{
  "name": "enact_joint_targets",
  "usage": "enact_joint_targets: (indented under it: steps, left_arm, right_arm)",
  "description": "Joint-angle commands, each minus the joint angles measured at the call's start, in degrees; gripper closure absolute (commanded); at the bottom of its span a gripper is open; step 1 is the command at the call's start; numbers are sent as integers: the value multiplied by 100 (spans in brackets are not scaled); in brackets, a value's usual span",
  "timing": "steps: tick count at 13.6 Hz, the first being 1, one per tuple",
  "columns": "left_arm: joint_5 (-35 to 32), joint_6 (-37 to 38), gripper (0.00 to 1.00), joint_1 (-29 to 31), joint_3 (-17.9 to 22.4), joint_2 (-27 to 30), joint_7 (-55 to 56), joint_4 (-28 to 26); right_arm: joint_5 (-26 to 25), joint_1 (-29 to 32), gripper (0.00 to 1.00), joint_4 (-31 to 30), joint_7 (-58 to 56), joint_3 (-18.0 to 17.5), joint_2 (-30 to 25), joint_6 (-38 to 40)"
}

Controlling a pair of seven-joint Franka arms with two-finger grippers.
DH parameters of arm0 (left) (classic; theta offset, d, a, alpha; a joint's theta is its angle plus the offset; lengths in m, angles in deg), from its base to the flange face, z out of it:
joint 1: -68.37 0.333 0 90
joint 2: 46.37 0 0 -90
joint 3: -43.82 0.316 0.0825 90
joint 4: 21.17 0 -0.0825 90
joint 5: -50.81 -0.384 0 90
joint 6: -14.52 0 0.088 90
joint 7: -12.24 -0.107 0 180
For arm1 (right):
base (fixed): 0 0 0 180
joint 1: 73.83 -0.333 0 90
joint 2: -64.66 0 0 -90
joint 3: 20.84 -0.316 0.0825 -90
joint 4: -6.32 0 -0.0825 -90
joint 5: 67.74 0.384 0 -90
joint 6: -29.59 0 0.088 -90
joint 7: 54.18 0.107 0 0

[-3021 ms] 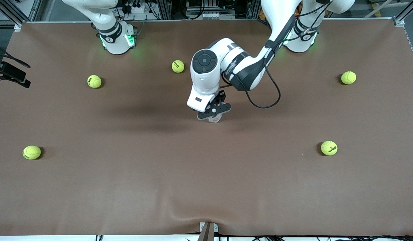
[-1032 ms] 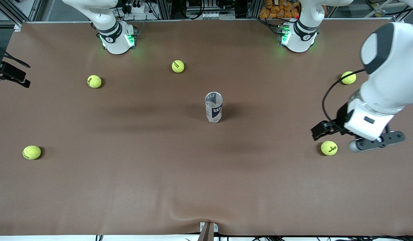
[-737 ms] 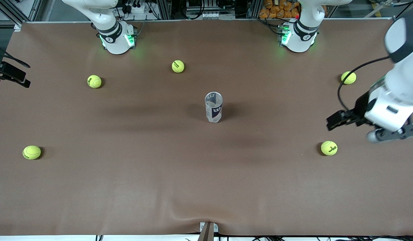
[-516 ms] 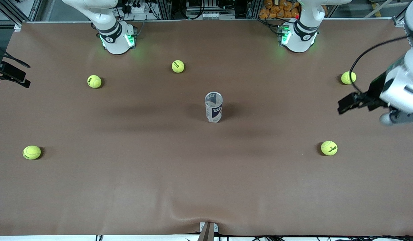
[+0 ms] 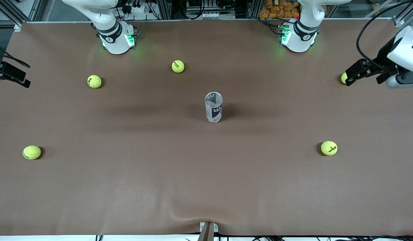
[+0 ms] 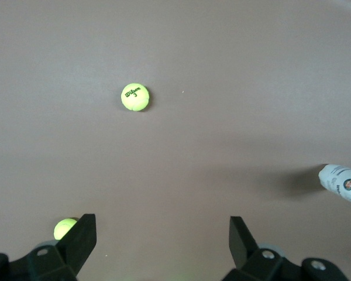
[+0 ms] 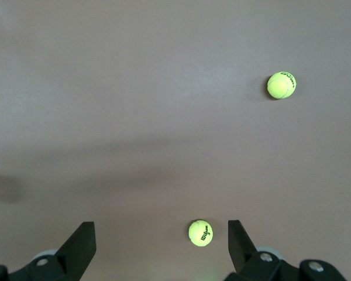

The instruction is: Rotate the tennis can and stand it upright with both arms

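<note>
We see the tennis can (image 5: 213,107) upright mid-table, untouched; the left wrist view catches only its edge (image 6: 341,182). The left gripper (image 6: 161,246), jaws spread and empty, hangs over the left arm's end of the table. The right gripper (image 7: 161,246), likewise spread, appears in its own wrist view and at the far left edge of the front view, above a tennis ball (image 7: 200,233).

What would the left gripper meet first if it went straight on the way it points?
Probably only the bare brown table: the left gripper is open, pointing down between two tennis balls, with nothing directly in line, though depth is unclear.
</note>
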State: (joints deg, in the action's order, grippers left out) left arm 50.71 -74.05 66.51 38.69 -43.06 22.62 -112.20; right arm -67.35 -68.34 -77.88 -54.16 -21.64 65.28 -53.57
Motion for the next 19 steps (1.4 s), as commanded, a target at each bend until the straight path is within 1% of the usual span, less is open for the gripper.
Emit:
enact_joint_targets:
  steps: [1,3,4,5,6,9,10,11,12,13,14,19]
  left_arm:
    - [-51,-196,0,54,20,319,-150,-424]
    - [-200,-249,0,45,82,153,-150,-171]
    - [-288,-258,0,54,117,65,-193,-126]
    - [-228,-292,0,54,222,21,-333,-134]
    - [-193,-389,0,72,344,-6,-508,-126]
    - [-201,-433,0,72,433,38,-703,-117]
    - [-201,-416,0,72,512,38,-695,23]
    - [-192,-355,0,80,530,46,-703,41]
    - [-157,-59,0,81,652,55,-808,15]
    - [121,75,0,72,740,20,-1044,-11]
    - [220,76,0,72,776,3,-1203,-29]
    - [203,76,0,54,750,-15,-1108,-64]
  right_arm:
    - [13,66,0,106,59,-52,26,90]
    - [13,83,0,89,59,-52,26,99]
    - [13,109,0,80,59,-43,26,107]
    - [13,110,0,80,51,-43,26,99]
    - [13,101,0,80,59,-43,26,107]
    - [13,110,0,80,59,-43,26,116]
    - [13,101,0,80,59,-43,26,116]
    - [22,101,0,80,59,-43,26,116]
    - [22,92,0,80,59,-43,26,116]
    - [22,92,0,80,59,-43,34,116]
    - [22,92,0,80,59,-43,26,116]
    - [40,66,0,80,59,-43,26,116]
